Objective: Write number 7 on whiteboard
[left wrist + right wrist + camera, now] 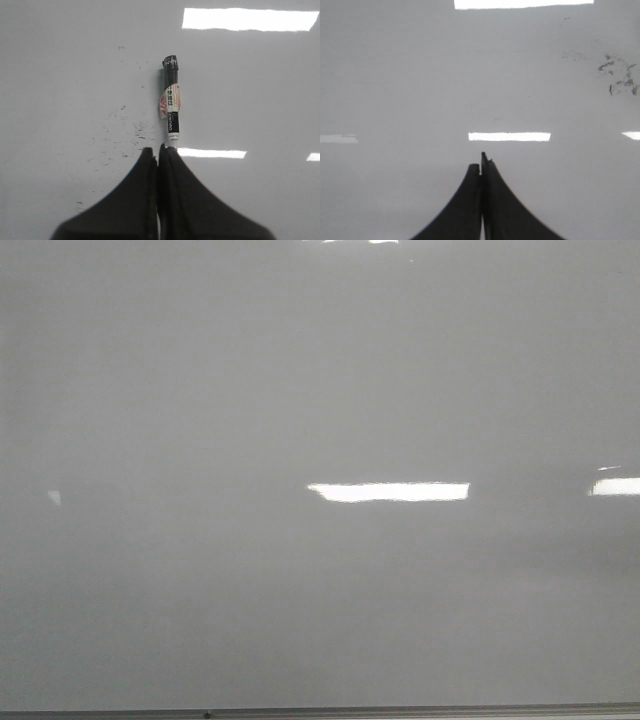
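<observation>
The whiteboard (320, 390) is a glossy pale grey surface that fills the front view; neither gripper appears there. No number 7 shows in any view. In the left wrist view a black-and-white marker (172, 105) with its black cap on lies on the whiteboard (260, 90). Its near end is hidden behind the tip of one finger. My left gripper (159, 150) is shut, and the marker sits beyond the fingertips, not between them. My right gripper (481, 162) is shut with nothing in it, over bare whiteboard (420, 75).
A thin metal edge strip (320, 711) runs along the board's near side. Bright glare patches (388, 492) lie on the surface. Faint black ink smudges (125, 135) lie beside the marker, and more smudges (620, 80) show in the right wrist view.
</observation>
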`<state>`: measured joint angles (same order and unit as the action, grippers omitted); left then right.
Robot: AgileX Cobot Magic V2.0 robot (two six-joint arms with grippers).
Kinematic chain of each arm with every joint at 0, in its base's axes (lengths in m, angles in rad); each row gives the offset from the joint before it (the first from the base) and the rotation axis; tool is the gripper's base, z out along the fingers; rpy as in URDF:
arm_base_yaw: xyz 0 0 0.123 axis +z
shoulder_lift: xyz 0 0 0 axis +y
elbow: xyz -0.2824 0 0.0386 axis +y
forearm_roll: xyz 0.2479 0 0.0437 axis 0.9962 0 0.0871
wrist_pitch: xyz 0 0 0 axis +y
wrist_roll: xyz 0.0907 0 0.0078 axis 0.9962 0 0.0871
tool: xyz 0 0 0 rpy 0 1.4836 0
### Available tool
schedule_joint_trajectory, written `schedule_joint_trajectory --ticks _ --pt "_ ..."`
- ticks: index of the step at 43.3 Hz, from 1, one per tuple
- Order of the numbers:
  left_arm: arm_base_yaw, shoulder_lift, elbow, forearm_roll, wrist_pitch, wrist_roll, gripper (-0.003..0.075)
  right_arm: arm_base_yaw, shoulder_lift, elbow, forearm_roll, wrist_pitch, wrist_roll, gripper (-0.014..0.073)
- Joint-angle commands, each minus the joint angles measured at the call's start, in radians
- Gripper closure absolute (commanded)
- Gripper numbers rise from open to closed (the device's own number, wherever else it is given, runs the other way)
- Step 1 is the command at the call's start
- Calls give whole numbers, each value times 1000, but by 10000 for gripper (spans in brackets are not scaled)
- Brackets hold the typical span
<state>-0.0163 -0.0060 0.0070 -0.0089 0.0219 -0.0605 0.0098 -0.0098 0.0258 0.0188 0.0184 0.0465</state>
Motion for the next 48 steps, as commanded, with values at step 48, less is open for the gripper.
schedule_joint_trajectory --ticks 48 --pt "-6 18 -328 -11 51 -13 741 -5 -11 -267 -8 108 -10 662"
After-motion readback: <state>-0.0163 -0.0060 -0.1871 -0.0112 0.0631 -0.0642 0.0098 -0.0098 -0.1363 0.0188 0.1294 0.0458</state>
